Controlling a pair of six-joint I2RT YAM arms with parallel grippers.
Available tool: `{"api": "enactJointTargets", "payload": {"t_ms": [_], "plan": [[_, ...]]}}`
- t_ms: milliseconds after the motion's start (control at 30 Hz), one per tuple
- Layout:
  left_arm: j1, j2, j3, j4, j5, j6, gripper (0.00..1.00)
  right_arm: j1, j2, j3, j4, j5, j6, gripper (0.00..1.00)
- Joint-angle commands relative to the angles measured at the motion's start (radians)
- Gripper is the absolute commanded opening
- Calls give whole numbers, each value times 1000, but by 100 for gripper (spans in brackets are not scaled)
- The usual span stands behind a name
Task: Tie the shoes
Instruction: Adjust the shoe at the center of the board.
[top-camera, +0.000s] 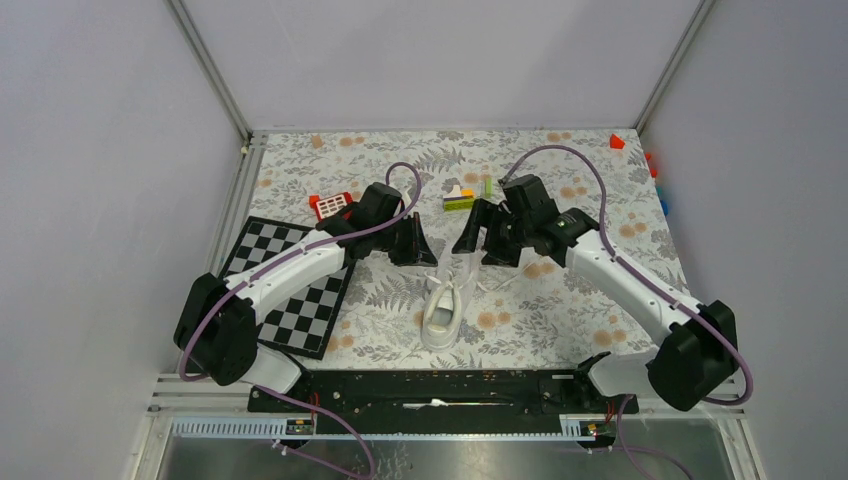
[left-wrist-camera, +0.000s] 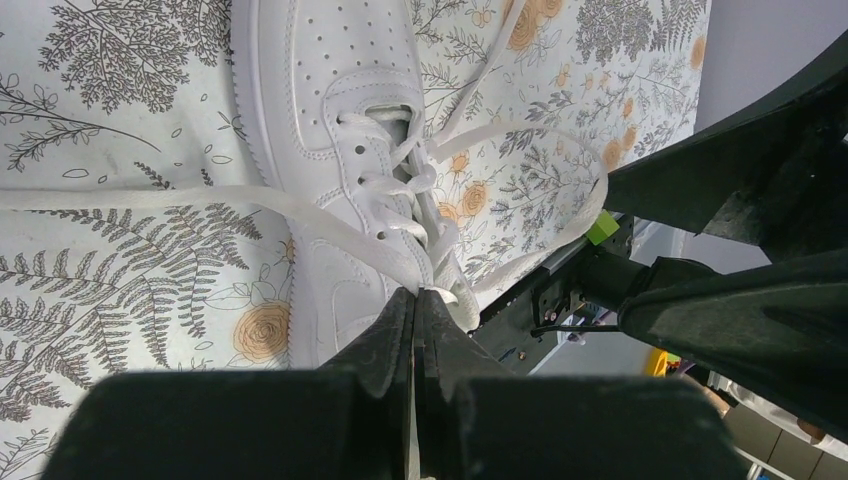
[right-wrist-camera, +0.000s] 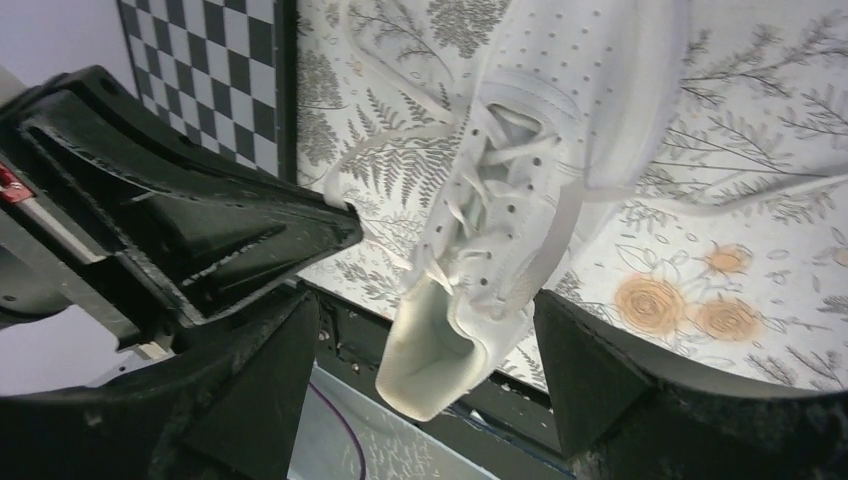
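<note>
The white sneaker (top-camera: 443, 310) lies on the floral table, heel toward the arm bases. It also shows in the left wrist view (left-wrist-camera: 340, 110) and the right wrist view (right-wrist-camera: 520, 170). My left gripper (top-camera: 418, 247) hangs beside the shoe, on the left, and is shut (left-wrist-camera: 414, 292) on a white lace (left-wrist-camera: 150, 197), which runs taut from the eyelets. My right gripper (top-camera: 487, 243) is open beside it on the right, its jaws spread wide above the shoe (right-wrist-camera: 425, 330) and holding nothing. A second lace (right-wrist-camera: 760, 190) trails loose on the table.
A checkerboard mat (top-camera: 290, 290) lies at the left. A red toy (top-camera: 330, 205) and coloured blocks (top-camera: 462, 197) sit behind the grippers, and a red block (top-camera: 617, 141) is at the far right corner. A black rail (top-camera: 440, 390) runs along the near edge.
</note>
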Motion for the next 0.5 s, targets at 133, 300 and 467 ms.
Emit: {"api": "enactJointTargets", "payload": {"t_ms": [133, 300, 467], "plan": [[-3, -43, 44, 37, 24, 7, 0, -18, -106, -90, -88, 142, -5, 87], [-3, -47, 34, 37, 26, 10, 0, -38, -204, -176, -76, 197, 56, 89], [-3, -42, 36, 47, 37, 7, 0, -44, -300, -284, -15, 189, 160, 91]]}}
